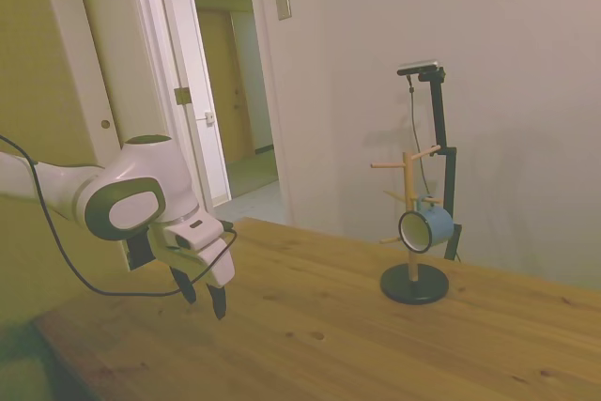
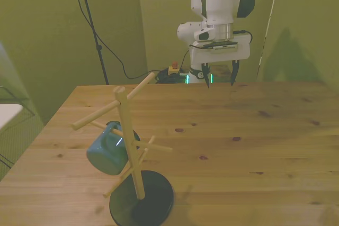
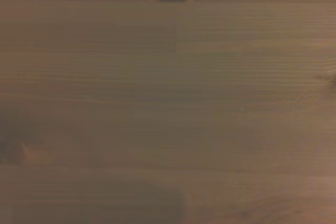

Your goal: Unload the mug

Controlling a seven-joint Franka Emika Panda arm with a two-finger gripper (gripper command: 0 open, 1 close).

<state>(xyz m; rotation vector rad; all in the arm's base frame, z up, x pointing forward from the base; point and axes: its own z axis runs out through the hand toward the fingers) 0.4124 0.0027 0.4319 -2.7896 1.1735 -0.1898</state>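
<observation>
mug hangs on a middle peg of the wooden peg rack, mouth sideways, clear of the table; nothing unloaded yet. judged step: the approach, not begun in earnest. gripper hovers above the table's far edge in the front view, fingers spread wide, pointing down, holding nothing. rack's black base sits close to the near edge, toward the front view's left corner, so gripper and mug are well apart, most of the table between them. wrist view gives only blurred bare planks with a knot; no mug in it. next move, as i read it: cross the open wood toward the rack, turn the hand to meet the mug's body or rim from the side, close, then slide it outward and up along the peg until free. room: the middle of the table is open, no obstacles on the path. tight spots are the upper pegs sticking out above and beside the mug, and the near edge just beyond the base; a snag could tip the rack.
</observation>
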